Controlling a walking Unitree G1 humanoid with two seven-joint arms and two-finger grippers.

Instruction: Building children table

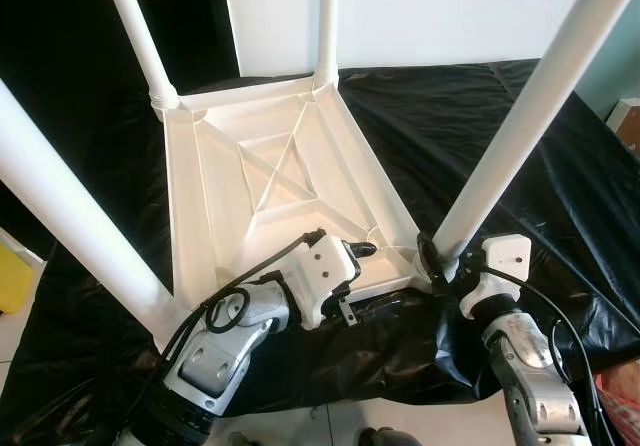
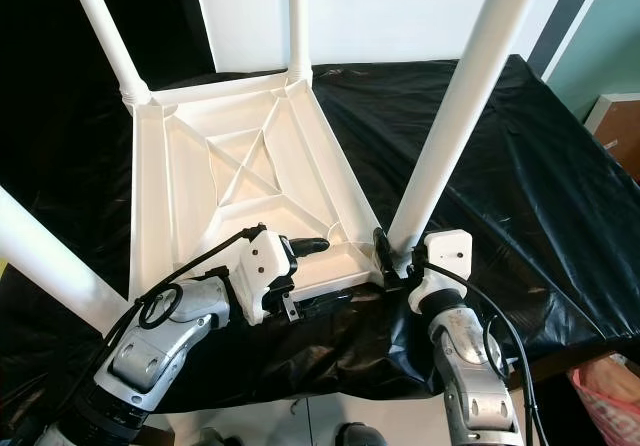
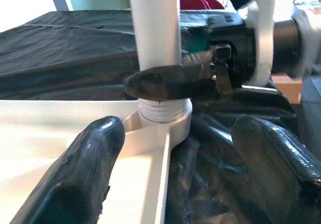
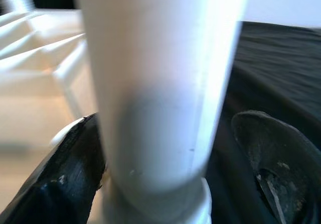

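Between the right pincer's (image 2: 392, 256) spread fingers stands the near-right white table leg (image 2: 452, 126), seated in the upturned tabletop's (image 2: 240, 171) corner socket. Left pincer (image 2: 312, 245), apart, hovers just beside, above the tabletop's rim. Close squarely, low on the leg, then twist.

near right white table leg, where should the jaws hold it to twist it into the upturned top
Low on the round white plastic leg, just above its threaded collar at the white tabletop's corner, coming from the robot's side. The right gripper already straddles it there, jaws not yet clamped; the left gripper hovers beside.
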